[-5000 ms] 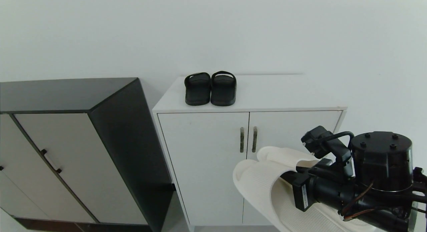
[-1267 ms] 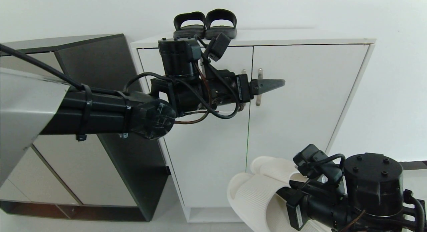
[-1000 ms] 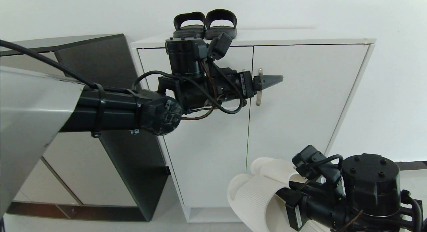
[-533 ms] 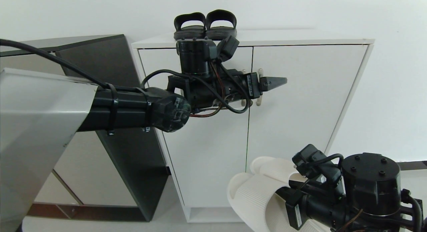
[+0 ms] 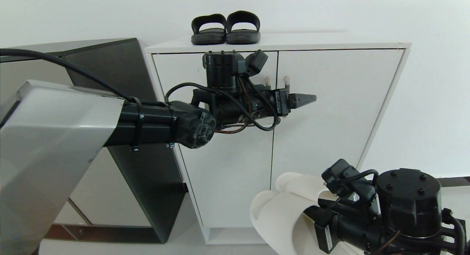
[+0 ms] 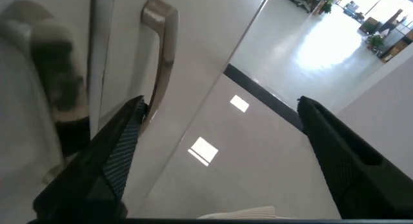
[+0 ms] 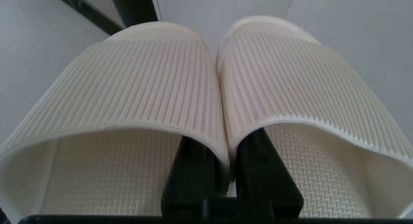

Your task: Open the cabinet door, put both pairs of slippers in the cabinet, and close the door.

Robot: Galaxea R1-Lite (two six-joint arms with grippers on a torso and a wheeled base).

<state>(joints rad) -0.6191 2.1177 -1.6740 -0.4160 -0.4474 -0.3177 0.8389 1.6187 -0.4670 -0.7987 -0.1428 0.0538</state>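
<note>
The white cabinet (image 5: pixel 330 112) has both doors closed, and a pair of black slippers (image 5: pixel 226 24) sits on its top. My left gripper (image 5: pixel 311 98) is level with the lower end of the right door's handle (image 5: pixel 286 82), just in front of it. In the left wrist view that gripper (image 6: pixel 221 108) is open, and the metal handle (image 6: pixel 161 56) ends right by one fingertip (image 6: pixel 137 108). Low at the right, my right gripper (image 7: pixel 222 179) is shut on the inner walls of a ribbed white pair of slippers (image 5: pixel 286 211), held together in front of the right door.
A dark cabinet (image 5: pixel 121 64) with pale doors stands against the white cabinet's left side. The left door's handle (image 5: pixel 268 82) is close beside the right one. Bare wall and floor lie to the right of the white cabinet.
The head camera has dropped lower since the oldest frame, and the left arm has come into view. Over the last second the left gripper sank a little along the right handle. The right arm kept still.
</note>
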